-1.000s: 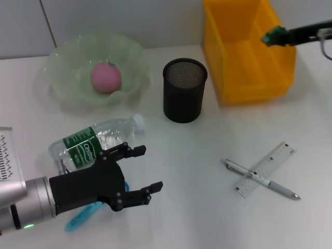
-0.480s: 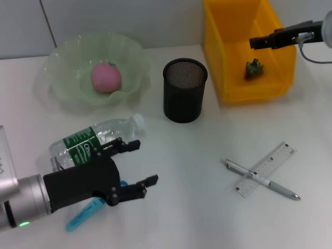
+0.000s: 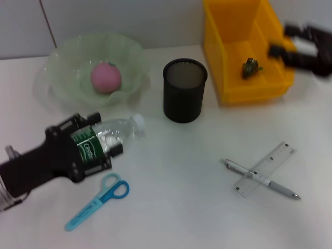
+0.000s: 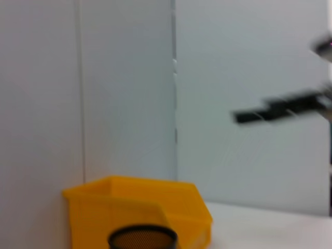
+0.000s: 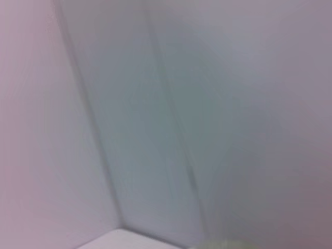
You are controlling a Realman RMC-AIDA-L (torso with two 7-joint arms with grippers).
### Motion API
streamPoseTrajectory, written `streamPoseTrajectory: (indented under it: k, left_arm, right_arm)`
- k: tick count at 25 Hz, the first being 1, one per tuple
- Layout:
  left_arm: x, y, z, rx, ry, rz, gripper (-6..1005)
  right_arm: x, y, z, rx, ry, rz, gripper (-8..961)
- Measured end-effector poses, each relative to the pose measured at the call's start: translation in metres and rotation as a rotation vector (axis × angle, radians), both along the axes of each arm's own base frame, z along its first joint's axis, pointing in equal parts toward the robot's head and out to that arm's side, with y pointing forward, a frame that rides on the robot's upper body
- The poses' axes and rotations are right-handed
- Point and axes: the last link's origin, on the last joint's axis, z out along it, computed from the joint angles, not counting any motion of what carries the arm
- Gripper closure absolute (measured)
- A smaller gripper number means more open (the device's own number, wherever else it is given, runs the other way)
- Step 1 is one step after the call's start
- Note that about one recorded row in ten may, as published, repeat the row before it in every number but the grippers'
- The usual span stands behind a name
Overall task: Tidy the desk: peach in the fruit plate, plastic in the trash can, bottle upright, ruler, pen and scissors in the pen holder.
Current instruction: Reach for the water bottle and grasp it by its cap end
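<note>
Black left claw [image 3: 98, 137] straddles the lying bottle [image 3: 104, 139], fingers spread; right claw [image 3: 301, 49] hangs open.

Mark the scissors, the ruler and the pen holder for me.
scissors [image 3: 96, 202]: head view, on the blue handle shaft.
ruler [image 3: 270, 165]: head view, on its upper half.
pen holder [image 3: 184, 101]: head view, on the mesh wall.

"C'estbon" on the bottle [image 3: 106, 139] label

Left claw [image 3: 96, 139] hovers at the near left, fingers spread; right claw [image 3: 290, 44], open, is raised at the far right.
</note>
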Motion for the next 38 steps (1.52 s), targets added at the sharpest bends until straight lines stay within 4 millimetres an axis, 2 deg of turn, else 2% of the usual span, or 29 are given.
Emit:
streamPoseTrajectory:
  k: [2,3,4,5,8,9,11,13,15,20,28,38]
  left_arm:
    - [0.001,0.002,0.003,-0.003,-0.005,0.005,170]
    - [0.001,0.002,0.003,-0.003,-0.005,0.005,170]
    - [0.008,0.008,0.009,-0.019,0.003,0.0,170]
    - [0.012,0.011,0.01,-0.03,0.014,-0.007,170]
    - [0.023,0.019,0.012,-0.067,0.055,-0.025,170]
    - [0.032,0.026,0.012,-0.086,0.088,-0.039,170]
    - [0.056,0.046,0.003,-0.139,0.211,-0.033,170]
    - [0.06,0.05,0.001,-0.145,0.231,-0.025,170]
    - [0.081,0.066,-0.014,-0.159,0.333,0.017,170]
    - [0.105,0.077,-0.035,-0.172,0.485,0.061,171]
    - [0.115,0.088,-0.047,-0.209,0.625,0.177,171]
    - [0.107,0.098,-0.052,-0.18,0.679,0.238,171]
  right_arm:
    - [0.027,-0.023,-0.011,-0.002,-0.028,0.039,104]
    - [0.027,-0.023,-0.011,-0.002,-0.028,0.039,105]
    - [0.054,-0.043,-0.023,-0.005,-0.062,0.044,105]
    - [0.054,-0.043,-0.023,-0.005,-0.062,0.044,105]
    - [0.079,-0.065,-0.035,-0.033,-0.087,0.027,105]
    - [0.087,-0.075,-0.042,-0.063,-0.095,0.01,105]
    - [0.09,-0.078,-0.045,-0.077,-0.101,0.004,104]
    - [0.094,-0.084,-0.051,-0.093,-0.121,0.0,104]
    - [0.098,-0.09,-0.058,-0.096,-0.147,-0.002,104]
    - [0.101,-0.094,-0.063,-0.104,-0.154,-0.005,104]
    - [0.103,-0.096,-0.065,-0.113,-0.162,-0.016,104]
    - [0.103,-0.095,-0.068,-0.133,-0.171,-0.01,105]
